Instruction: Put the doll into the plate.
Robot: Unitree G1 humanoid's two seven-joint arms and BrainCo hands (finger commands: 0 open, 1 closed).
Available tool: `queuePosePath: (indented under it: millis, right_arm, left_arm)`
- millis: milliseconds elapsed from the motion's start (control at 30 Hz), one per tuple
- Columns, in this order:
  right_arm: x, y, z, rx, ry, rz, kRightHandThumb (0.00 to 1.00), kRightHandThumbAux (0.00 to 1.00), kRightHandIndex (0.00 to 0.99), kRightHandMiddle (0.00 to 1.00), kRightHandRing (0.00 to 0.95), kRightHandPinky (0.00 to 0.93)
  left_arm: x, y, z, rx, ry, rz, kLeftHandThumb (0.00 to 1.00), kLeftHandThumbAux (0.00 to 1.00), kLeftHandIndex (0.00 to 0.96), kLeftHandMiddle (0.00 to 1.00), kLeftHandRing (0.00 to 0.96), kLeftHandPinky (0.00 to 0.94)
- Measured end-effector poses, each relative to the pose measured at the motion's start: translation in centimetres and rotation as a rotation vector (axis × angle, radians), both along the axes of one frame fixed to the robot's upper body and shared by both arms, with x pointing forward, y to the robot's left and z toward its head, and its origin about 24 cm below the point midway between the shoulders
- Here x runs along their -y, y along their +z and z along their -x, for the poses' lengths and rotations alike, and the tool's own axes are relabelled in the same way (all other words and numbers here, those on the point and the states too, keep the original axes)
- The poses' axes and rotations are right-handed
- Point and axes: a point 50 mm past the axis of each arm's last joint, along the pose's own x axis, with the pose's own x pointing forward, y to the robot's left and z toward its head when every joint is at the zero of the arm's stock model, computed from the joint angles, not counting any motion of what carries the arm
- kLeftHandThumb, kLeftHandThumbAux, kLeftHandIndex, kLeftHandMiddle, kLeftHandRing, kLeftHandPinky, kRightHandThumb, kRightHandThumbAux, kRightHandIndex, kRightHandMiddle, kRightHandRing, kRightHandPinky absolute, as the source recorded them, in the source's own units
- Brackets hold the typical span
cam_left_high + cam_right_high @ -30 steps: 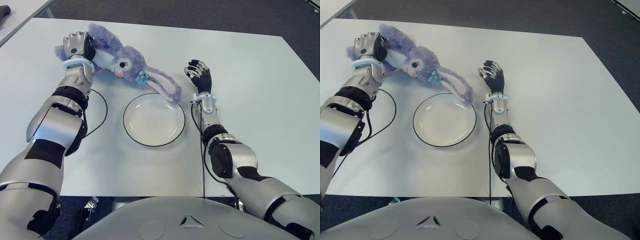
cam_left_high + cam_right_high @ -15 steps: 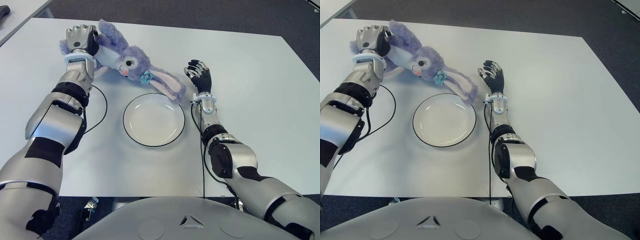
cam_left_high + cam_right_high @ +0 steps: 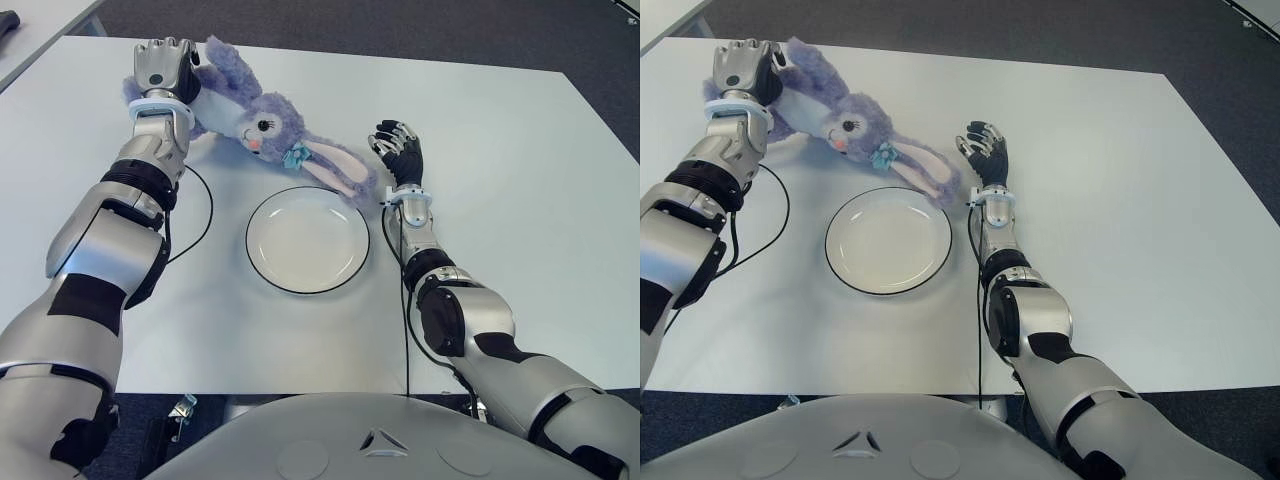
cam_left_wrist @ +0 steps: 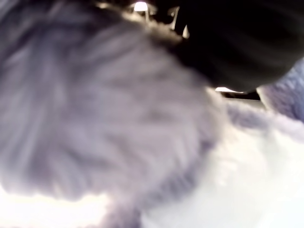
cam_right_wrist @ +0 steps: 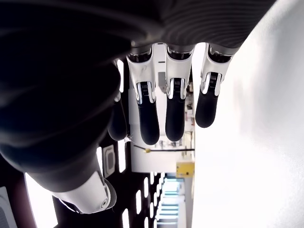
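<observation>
One doll, a purple plush rabbit, is seen on the white worktop, gripped at its body by the left robot hand, whose fingers are curled into the fur at the far left. The doll's long ears trail toward one white plate, their tips near the plate's far rim; whether they touch it cannot be told. The right robot hand is found just right of the plate, fingers relaxed, nothing held. One black cable is looped left of the plate.

Purple doll, pink-lined ears; white plate, black rim; white table.
</observation>
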Motion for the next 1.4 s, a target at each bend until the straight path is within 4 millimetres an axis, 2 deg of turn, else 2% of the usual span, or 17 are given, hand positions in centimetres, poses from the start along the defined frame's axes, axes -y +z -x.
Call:
queuePosePath:
  millis: [400, 867, 1167, 1400]
  right_arm:
    - [-0.1, 0.0, 0.0, -0.001, 0.0, 0.006, 0.316, 0.809, 0.284, 0.301, 0.275, 0.262]
    - [-0.1, 0.0, 0.0, -0.001, 0.002, 0.011, 0.344, 0.801, 0.282, 0.297, 0.265, 0.247]
    - [-0.2, 0.1, 0.0, -0.001, 0.005, 0.014, 0.326, 0.811, 0.282, 0.296, 0.264, 0.253]
    - [-0.3, 0.1, 0.0, 0.0, 0.008, 0.013, 0.328, 0.82, 0.285, 0.292, 0.271, 0.273]
  left_arm:
    - [0.7, 1.5, -0.3, 0.031, -0.023, -0.012, 0.848, 0.666, 0.401, 0.531, 0.787, 0.777]
    - [1.9, 3.6, -0.3, 0.079, -0.053, -0.032, 0.849, 0.666, 0.4, 0.532, 0.791, 0.784]
    - [3.4, 4.7, 0.2, 0.103, -0.105, -0.033, 0.849, 0.667, 0.4, 0.53, 0.797, 0.794]
    - [4.2, 4.8, 1.1, 0.089, -0.146, -0.039, 0.85, 0.667, 0.4, 0.531, 0.801, 0.783]
